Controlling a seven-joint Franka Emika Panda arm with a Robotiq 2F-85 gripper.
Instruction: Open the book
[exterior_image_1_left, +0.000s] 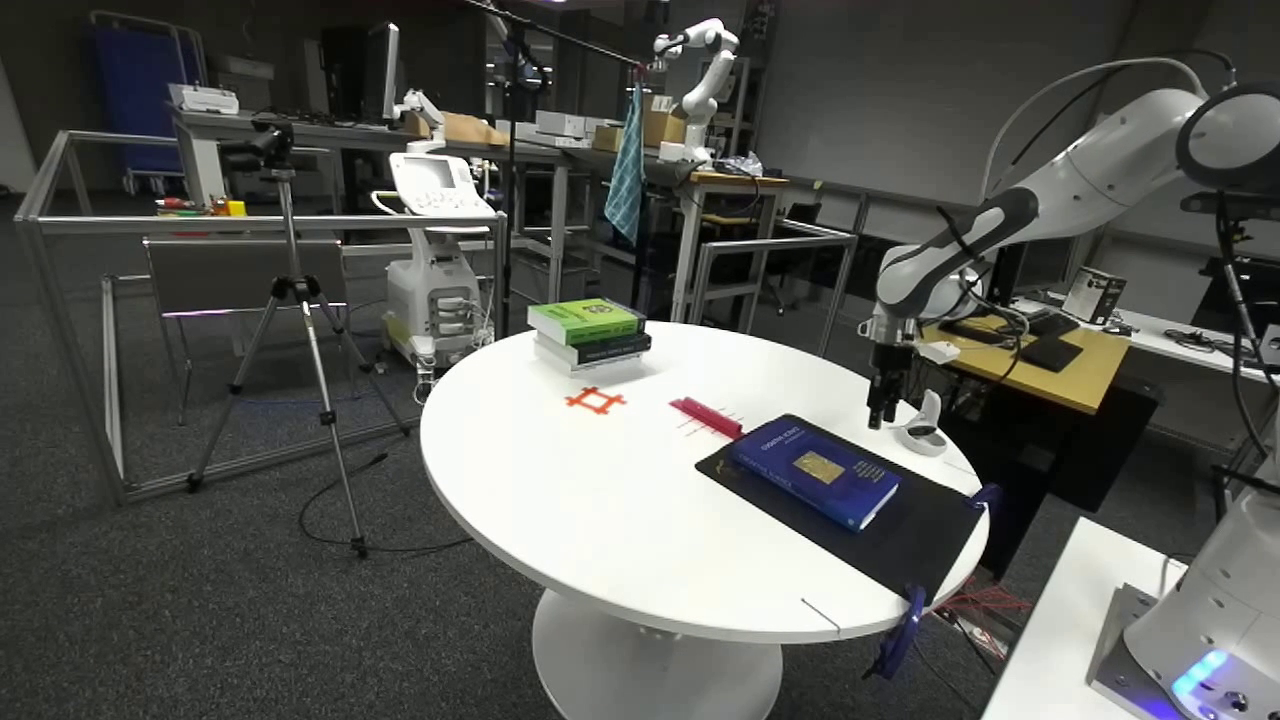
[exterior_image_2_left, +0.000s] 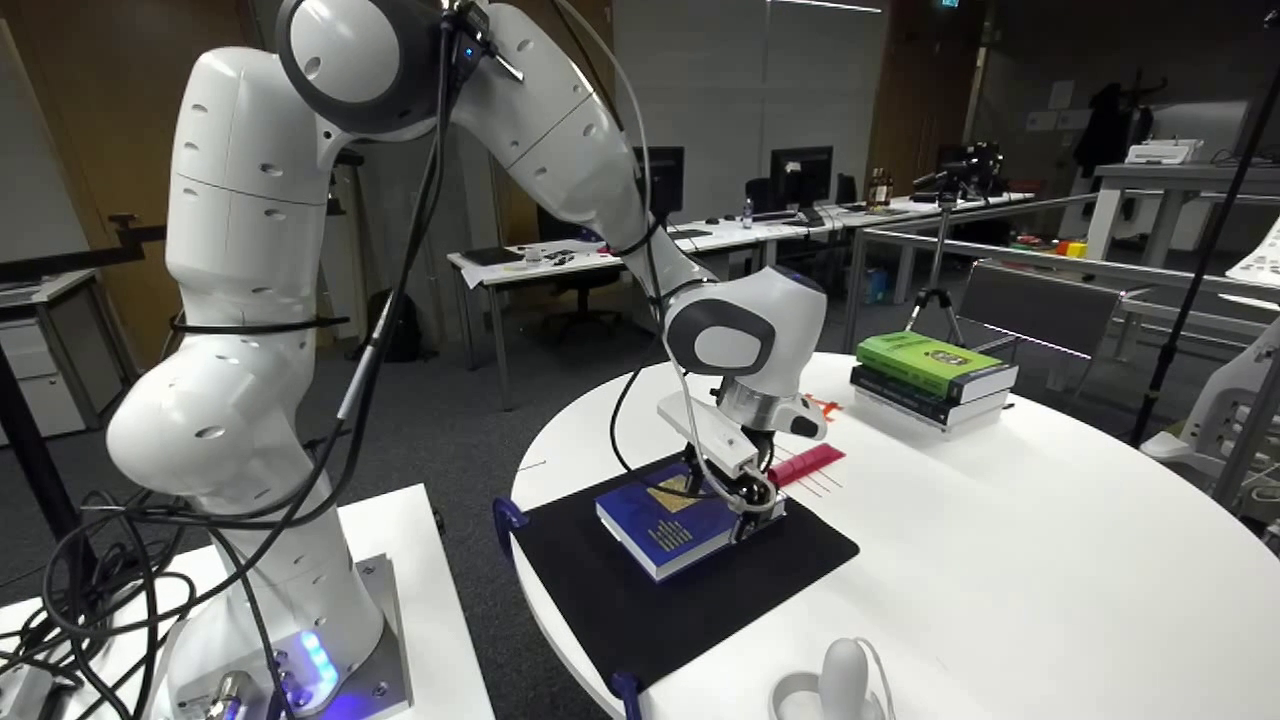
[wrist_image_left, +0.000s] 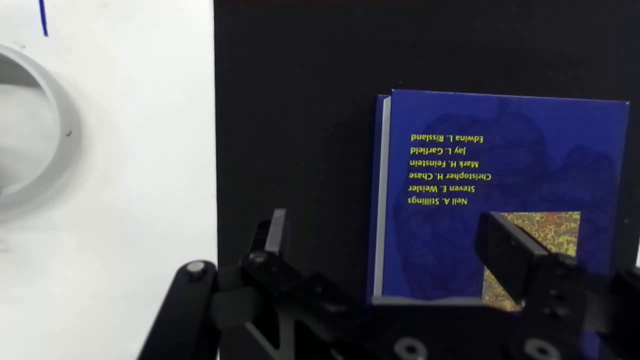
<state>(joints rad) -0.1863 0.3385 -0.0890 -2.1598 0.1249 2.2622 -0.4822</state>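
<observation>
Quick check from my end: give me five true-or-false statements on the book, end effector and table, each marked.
1. The end effector is open. True.
2. The blue hardcover book lies on the black mat. True.
3. That book is open. False: it is closed.
4. The white VR controller is off the mat. True.
5. In the wrist view, both fingers overlap the book. False: one finger shows against the mat.
</observation>
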